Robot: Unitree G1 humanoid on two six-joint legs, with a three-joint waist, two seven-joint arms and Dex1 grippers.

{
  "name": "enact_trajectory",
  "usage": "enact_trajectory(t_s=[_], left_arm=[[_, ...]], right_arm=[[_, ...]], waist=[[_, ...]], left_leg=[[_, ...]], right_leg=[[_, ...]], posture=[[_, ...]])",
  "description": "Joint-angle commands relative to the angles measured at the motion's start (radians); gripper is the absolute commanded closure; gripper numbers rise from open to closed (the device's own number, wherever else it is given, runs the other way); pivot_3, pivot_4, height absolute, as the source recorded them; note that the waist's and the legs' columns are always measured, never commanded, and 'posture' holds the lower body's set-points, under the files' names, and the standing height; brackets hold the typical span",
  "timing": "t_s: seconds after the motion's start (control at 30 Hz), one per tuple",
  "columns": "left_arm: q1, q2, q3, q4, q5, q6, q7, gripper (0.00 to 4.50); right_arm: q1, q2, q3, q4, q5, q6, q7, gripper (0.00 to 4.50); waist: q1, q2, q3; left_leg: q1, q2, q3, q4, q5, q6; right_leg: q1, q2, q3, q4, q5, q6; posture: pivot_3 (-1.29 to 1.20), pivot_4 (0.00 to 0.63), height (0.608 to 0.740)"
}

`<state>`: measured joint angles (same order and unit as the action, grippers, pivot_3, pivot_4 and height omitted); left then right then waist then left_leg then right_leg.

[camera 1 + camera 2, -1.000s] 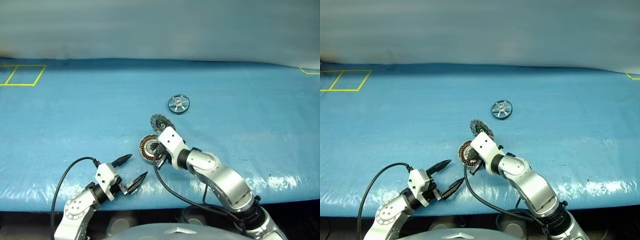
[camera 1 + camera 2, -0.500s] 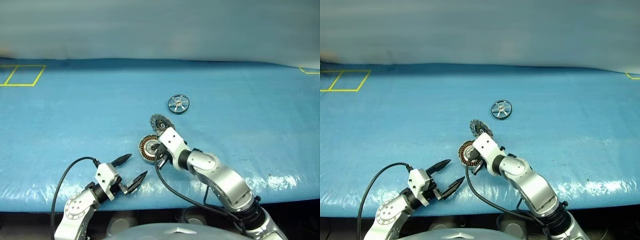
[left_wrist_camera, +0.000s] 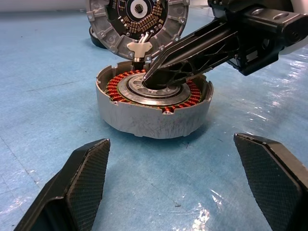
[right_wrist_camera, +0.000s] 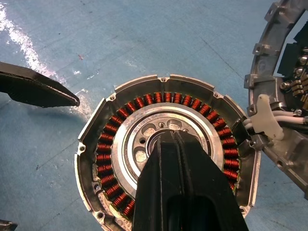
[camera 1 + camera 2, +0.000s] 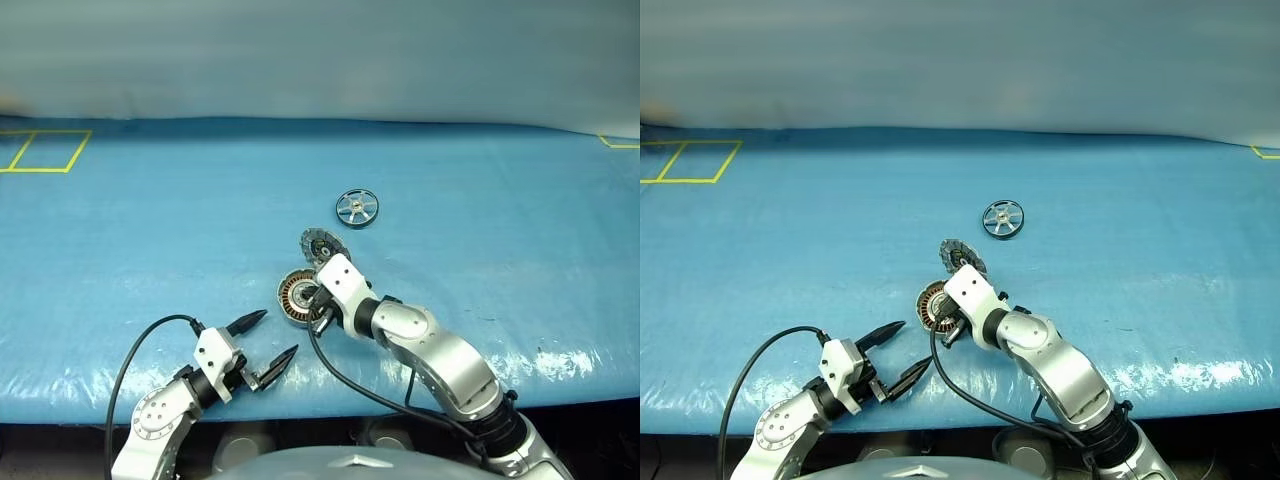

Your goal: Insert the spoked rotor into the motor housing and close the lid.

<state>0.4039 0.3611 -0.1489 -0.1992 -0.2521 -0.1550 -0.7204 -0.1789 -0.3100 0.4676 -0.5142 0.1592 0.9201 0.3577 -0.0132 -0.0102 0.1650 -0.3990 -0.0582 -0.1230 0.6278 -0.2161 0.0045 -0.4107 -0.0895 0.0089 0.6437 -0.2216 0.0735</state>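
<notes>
The motor housing (image 5: 291, 297) is a grey cup with a copper winding ring (image 4: 107, 159), sitting near the table's front. Its lid (image 5: 318, 243) stands open on the hinge at the far rim, dark patterned face (image 3: 137, 19) showing. My right gripper (image 4: 168, 139) is shut, its tips resting on the silver centre bearing inside the housing. The spoked rotor (image 5: 357, 208) lies flat on the table beyond the lid, apart from both grippers. My left gripper (image 5: 280, 332) is open and empty, just in front of the housing, pointing at it.
A blue sheet (image 5: 480, 220) covers the table. A yellow tape square (image 5: 45, 150) marks the far left and a yellow corner (image 5: 620, 142) the far right. The table's front edge (image 5: 560, 400) runs under my arms. A black cable (image 5: 128, 352) loops from my left wrist.
</notes>
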Motion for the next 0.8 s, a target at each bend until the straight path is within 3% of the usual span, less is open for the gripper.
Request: enact_trajectory(t_s=[0.03,0.3,0.43,0.57,0.6,0.7,0.8], left_arm=[[0.002,0.008,-0.007,-0.040,0.005,-0.002,0.002,0.00],[0.000,0.012,-0.007,-0.034,0.003,-0.003,-0.002,0.00],[-0.004,0.017,-0.006,-0.030,0.000,0.000,-0.010,0.00],[-0.011,0.021,-0.010,-0.027,-0.004,0.003,-0.016,0.00],[-0.012,0.021,-0.011,-0.026,-0.005,0.004,-0.015,0.00],[-0.015,0.023,-0.013,-0.026,-0.005,0.006,-0.017,0.00],[-0.015,0.023,-0.013,-0.027,-0.003,0.007,-0.013,0.00]], right_arm=[[-0.011,-0.029,-0.003,-0.040,0.004,0.022,0.024,4.46],[-0.005,-0.090,-0.218,-0.230,0.182,0.029,0.153,4.46],[-0.018,-0.265,-0.373,-0.302,0.319,0.082,0.306,4.46],[-0.056,-0.684,-0.238,-0.229,0.124,0.084,0.371,4.46],[-0.070,-0.744,-0.201,-0.199,0.081,0.069,0.375,4.46],[-0.158,-0.763,-0.140,-0.053,-0.033,-0.009,0.332,4.46],[-0.286,-0.646,-0.109,0.143,-0.165,-0.099,0.206,4.46]], waist=[[0.000,0.000,0.000],[0.001,0.000,0.000],[0.003,0.000,0.000],[0.003,0.002,0.001],[0.003,0.002,0.001],[-0.005,-0.001,0.002],[-0.011,0.000,0.002]], left_leg=[[0.000,0.000,0.000,0.000,0.000,0.000],[-0.001,0.000,0.000,0.000,0.000,0.000],[-0.002,-0.001,0.000,0.001,0.000,0.001],[-0.002,-0.002,0.003,0.001,0.000,0.002],[-0.002,-0.001,0.004,0.001,0.000,0.002],[-0.002,0.000,0.008,0.001,0.000,0.002],[0.000,0.002,0.011,0.001,0.000,0.002]], right_leg=[[0.000,0.000,0.000,0.000,0.000,0.000],[0.001,0.000,0.000,0.000,0.000,0.000],[0.002,-0.001,0.000,-0.001,0.001,0.001],[0.002,-0.003,0.000,-0.001,0.001,0.001],[0.002,-0.003,0.000,-0.001,0.001,0.001],[0.001,-0.003,0.000,-0.001,0.001,0.001],[0.000,-0.004,0.001,0.000,0.002,0.002]], posture=[[0.00,0.150,0.740],[0.00,0.150,0.740],[0.00,0.150,0.740],[0.00,0.150,0.740],[0.00,0.150,0.740],[0.00,0.150,0.740],[0.00,0.150,0.740]])
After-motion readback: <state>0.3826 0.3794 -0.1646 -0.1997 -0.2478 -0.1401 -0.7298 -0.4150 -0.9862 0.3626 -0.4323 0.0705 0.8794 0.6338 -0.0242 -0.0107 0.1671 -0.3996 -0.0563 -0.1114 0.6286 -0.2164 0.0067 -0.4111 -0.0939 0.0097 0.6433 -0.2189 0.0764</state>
